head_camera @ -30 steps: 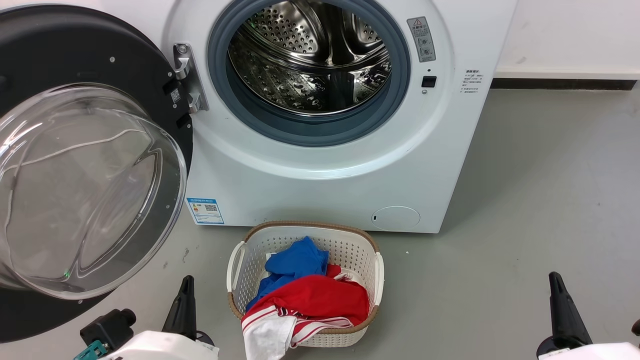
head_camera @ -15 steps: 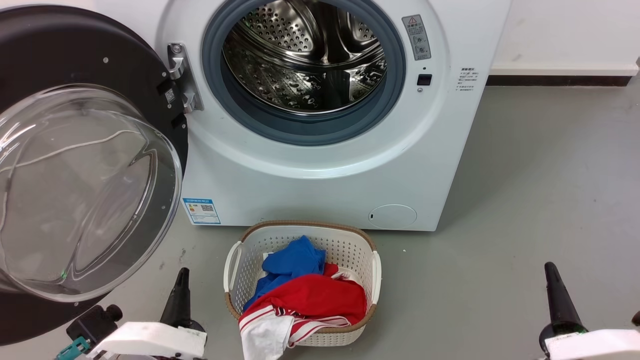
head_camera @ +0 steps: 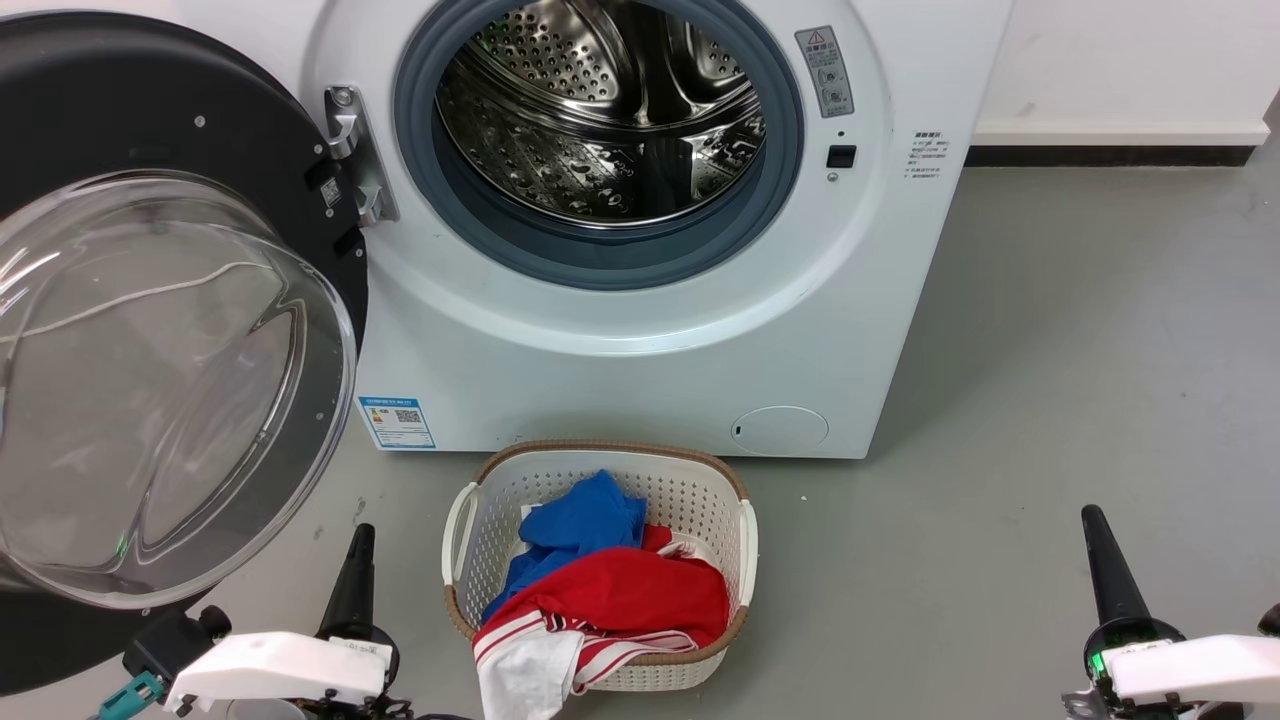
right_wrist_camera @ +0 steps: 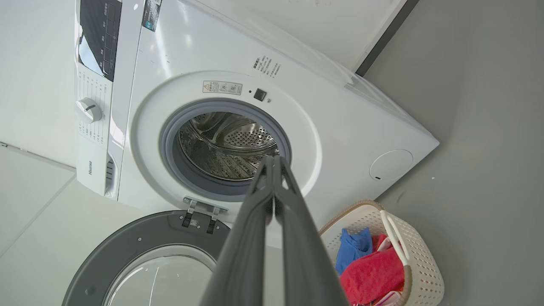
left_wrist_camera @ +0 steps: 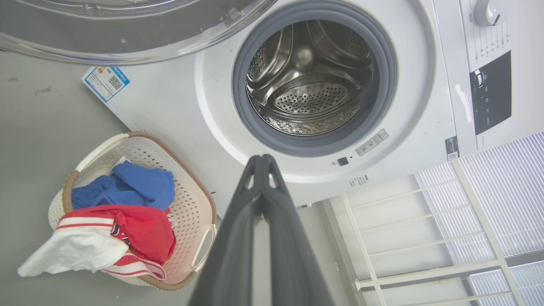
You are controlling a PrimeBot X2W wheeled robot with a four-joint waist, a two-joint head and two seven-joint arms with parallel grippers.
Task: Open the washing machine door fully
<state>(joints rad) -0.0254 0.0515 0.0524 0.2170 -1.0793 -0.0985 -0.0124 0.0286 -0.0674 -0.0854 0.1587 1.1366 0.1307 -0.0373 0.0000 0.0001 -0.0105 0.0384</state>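
Head view: left gripper (head_camera: 361, 534) and right gripper (head_camera: 1091, 517), fingers pressed together, sit low; lifting, the left might bump the round black-rimmed glass door (head_camera: 170, 360) shut.

A smooth grey floor (head_camera: 1100, 350) runs back to a plain white wall (head_camera: 1130, 60), with a dark skirting strip (head_camera: 1100, 155) along the joint and a few small scuffs (head_camera: 362, 508) on the grey. In the left wrist view a white barred rack (left_wrist_camera: 429, 274) stands before a pale ribbed surface (left_wrist_camera: 505, 178), possibly a blind. The light is even and soft.
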